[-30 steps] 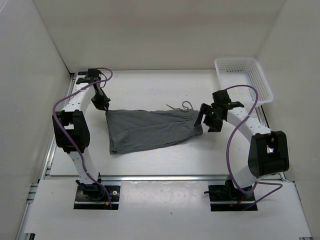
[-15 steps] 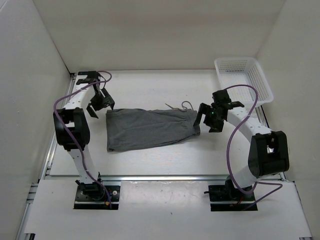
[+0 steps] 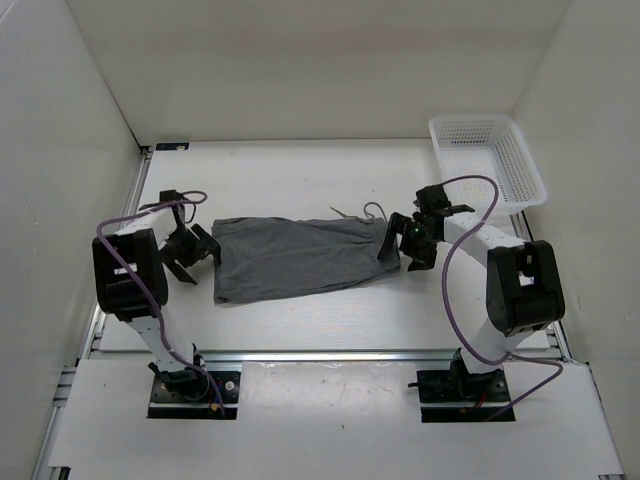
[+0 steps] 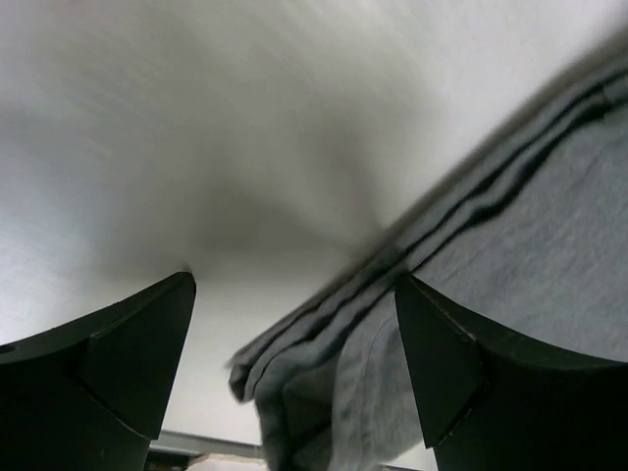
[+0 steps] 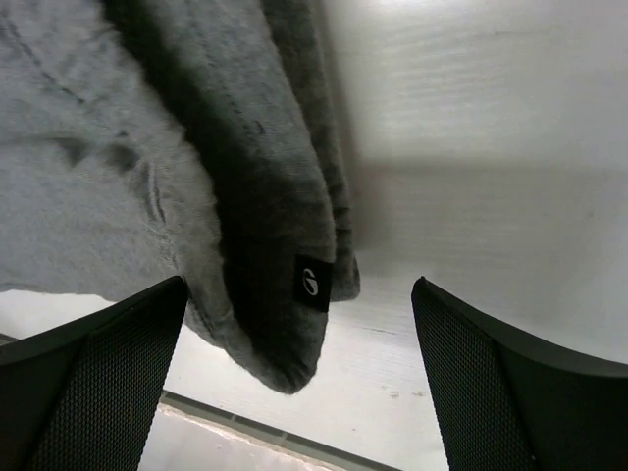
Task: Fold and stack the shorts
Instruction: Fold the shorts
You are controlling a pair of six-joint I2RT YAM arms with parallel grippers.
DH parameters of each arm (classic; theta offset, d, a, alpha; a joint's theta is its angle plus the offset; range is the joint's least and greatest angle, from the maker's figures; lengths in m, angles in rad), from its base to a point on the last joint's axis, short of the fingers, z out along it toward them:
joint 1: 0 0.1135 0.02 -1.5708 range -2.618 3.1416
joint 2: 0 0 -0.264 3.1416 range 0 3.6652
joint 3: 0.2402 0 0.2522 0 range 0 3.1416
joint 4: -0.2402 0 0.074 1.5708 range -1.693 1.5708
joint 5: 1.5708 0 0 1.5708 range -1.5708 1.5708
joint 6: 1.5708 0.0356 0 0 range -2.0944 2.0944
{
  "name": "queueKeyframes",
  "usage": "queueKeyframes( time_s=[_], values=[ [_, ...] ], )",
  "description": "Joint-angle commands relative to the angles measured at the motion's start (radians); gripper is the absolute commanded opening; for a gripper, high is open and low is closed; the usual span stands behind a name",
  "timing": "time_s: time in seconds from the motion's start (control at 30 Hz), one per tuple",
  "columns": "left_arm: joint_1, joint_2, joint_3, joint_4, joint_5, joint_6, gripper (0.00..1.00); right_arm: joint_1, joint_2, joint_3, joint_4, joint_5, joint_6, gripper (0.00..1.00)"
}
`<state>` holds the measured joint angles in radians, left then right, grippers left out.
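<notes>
The dark grey shorts (image 3: 300, 258) lie spread flat in the middle of the table, with the thin drawstring (image 3: 370, 211) trailing off their far edge. My left gripper (image 3: 195, 255) is open and low at their left end. In the left wrist view the hem corner of the shorts (image 4: 324, 383) lies loose between the open left gripper (image 4: 294, 368) fingers. My right gripper (image 3: 400, 243) is open at their right end. In the right wrist view a fold of the shorts (image 5: 265, 245) with a small black label (image 5: 312, 283) sits between the right gripper (image 5: 299, 383) fingers, ungripped.
A white mesh basket (image 3: 490, 160) stands at the back right corner. White walls enclose the table on three sides. A metal rail (image 3: 320, 352) runs along the near edge, in front of the arm bases.
My left gripper opened, let go of the shorts' left corner and dropped nearer and lower. The shorts settled flat. My right gripper opened wider and lowered at the right end.
</notes>
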<state>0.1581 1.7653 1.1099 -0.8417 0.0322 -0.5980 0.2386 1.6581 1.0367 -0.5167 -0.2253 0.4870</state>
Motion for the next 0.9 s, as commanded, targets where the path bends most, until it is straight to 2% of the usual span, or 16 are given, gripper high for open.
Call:
queueKeyframes(
  time_s=[0.0, 0.03, 0.1, 0.27, 0.3, 0.37, 0.4, 0.47, 0.63, 0.87],
  values=[
    [0.009, 0.022, 0.019, 0.088, 0.054, -0.025, 0.93, 0.007, 0.003, -0.026, 0.033, 0.037, 0.039, 1.00],
    [0.009, 0.034, 0.043, 0.089, 0.064, -0.025, 0.92, 0.007, 0.015, -0.046, 0.046, 0.037, 0.053, 1.00],
    [0.009, 0.071, 0.060, 0.098, 0.075, -0.025, 0.90, 0.007, 0.029, -0.067, 0.096, 0.037, 0.099, 0.93],
    [0.009, 0.115, 0.102, 0.098, 0.075, -0.025, 0.87, 0.063, 0.055, -0.095, 0.170, 0.059, 0.145, 0.68],
    [0.009, 0.124, 0.102, 0.098, 0.075, -0.025, 0.87, 0.077, 0.055, -0.086, 0.170, 0.085, 0.145, 0.53],
    [-0.005, 0.125, 0.113, 0.098, 0.097, -0.025, 0.87, 0.099, 0.055, -0.072, 0.159, 0.155, 0.156, 0.33],
    [-0.005, 0.125, 0.113, 0.098, 0.106, -0.025, 0.86, 0.099, 0.055, -0.057, 0.159, 0.174, 0.156, 0.15],
    [-0.047, 0.125, 0.113, 0.098, 0.106, -0.016, 0.86, 0.110, 0.045, -0.032, 0.112, 0.213, 0.156, 0.02],
    [-0.100, 0.092, 0.102, 0.098, 0.126, -0.016, 0.86, 0.110, -0.015, 0.025, -0.012, 0.372, 0.128, 0.00],
    [-0.166, -0.026, 0.050, 0.098, 0.146, -0.006, 0.86, 0.110, -0.147, 0.121, -0.153, 0.589, -0.002, 0.00]
  ],
)
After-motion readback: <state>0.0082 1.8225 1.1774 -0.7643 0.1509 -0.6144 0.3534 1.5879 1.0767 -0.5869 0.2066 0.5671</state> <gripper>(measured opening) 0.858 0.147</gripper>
